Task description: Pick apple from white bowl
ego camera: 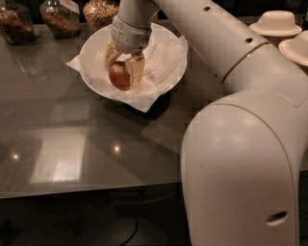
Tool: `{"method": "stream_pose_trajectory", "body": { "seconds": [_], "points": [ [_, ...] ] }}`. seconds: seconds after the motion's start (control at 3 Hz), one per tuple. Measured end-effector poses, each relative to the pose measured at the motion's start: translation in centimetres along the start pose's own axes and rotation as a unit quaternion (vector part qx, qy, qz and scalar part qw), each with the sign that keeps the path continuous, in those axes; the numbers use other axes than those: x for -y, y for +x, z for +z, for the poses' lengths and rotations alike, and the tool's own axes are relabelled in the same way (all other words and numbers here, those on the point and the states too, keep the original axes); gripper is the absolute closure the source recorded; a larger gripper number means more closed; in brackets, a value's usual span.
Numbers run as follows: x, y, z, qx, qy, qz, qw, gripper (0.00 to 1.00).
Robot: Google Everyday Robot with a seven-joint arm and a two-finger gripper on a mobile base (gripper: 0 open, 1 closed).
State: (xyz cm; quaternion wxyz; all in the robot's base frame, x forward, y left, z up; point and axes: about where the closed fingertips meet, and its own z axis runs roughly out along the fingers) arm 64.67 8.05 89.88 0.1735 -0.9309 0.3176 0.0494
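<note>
- Apple (119, 78): inside the white bowl (166, 72), over its crinkled paper (144, 103).
- Your hand (123, 71) points down into the bowl, fingers clamped on the apple's sides.
- Bowl stands on the grey bench (72, 144); glass jars (57, 17) are behind it.

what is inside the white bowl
Crinkled paper lines the white bowl, and the gripper is shut on the apple inside it. Paper hides the bowl's floor; the gripper covers the apple's right side.
</note>
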Motion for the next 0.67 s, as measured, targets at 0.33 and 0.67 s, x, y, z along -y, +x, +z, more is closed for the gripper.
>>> {"method": "stream_pose_trajectory", "body": {
  "seconds": [0.33,0.67],
  "points": [
    [-0.3,-0.6,-2.7,-0.012,0.007,-0.005,0.9999,1.0],
    [-1.7,-1.3,-5.6,-0.024,0.017,-0.005,0.9996,1.0]
  ]
}}
